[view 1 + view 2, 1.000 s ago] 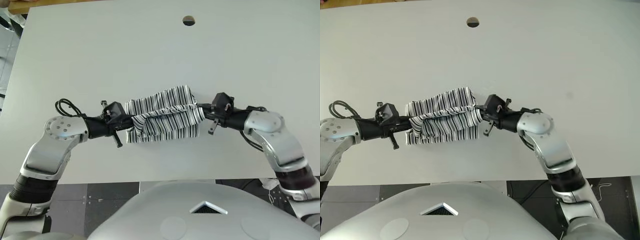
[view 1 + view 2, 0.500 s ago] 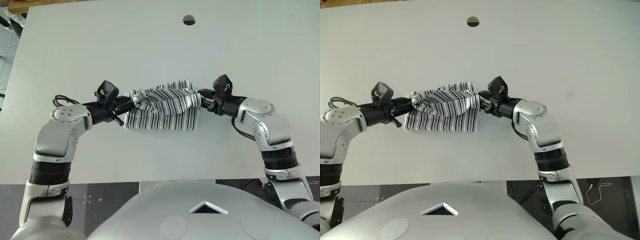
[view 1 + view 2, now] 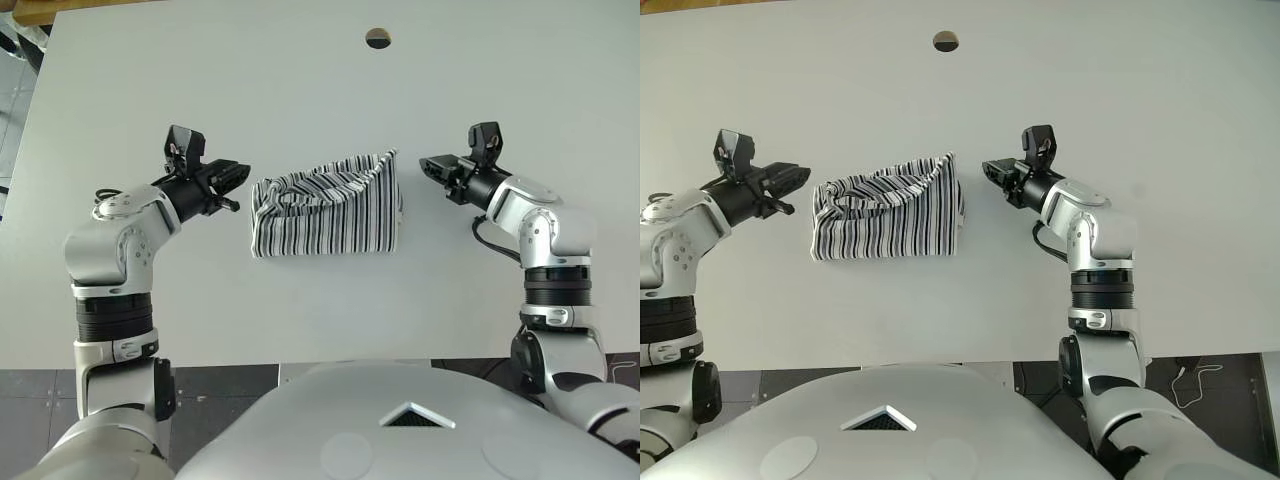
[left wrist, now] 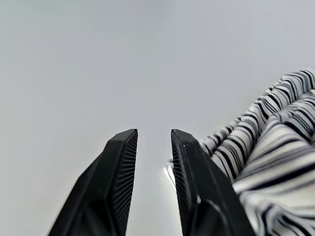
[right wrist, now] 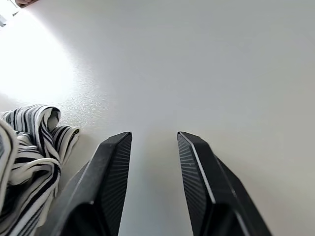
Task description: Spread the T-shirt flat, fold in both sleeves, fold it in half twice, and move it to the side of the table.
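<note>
T-shirt (image 3: pixel 325 205) is down on the table (image 3: pixel 520 90), folded into a striped block w/ a rumpled, bunched far edge. It sits about mid-table, between the two arms. Over to the left gripper (image 3: pixel 243 170): it hovers just off the shirt's left end, fingers (image 4: pixel 123 167) parted, nothing held, tips aimed at the cloth but not touching. And the right gripper (image 3: pixel 424 161), same story at the other end: fingers (image 5: pixel 115 167) spread, empty, w/ a strip of bare table btw the tips and the shirt's corner. Round hole (image 3: pixel 377 40) in the table at the far side, well apart from everything.

Vs half a sec ago: both grippers were clamped on the shirt's ends, holding the upper layer up off the table. Now both have let go and backed out sideways, and that layer has dropped onto the rest. A full sec ago the pinched layer was nearer the robot's side; since then it got carried over toward the far edge.
</note>
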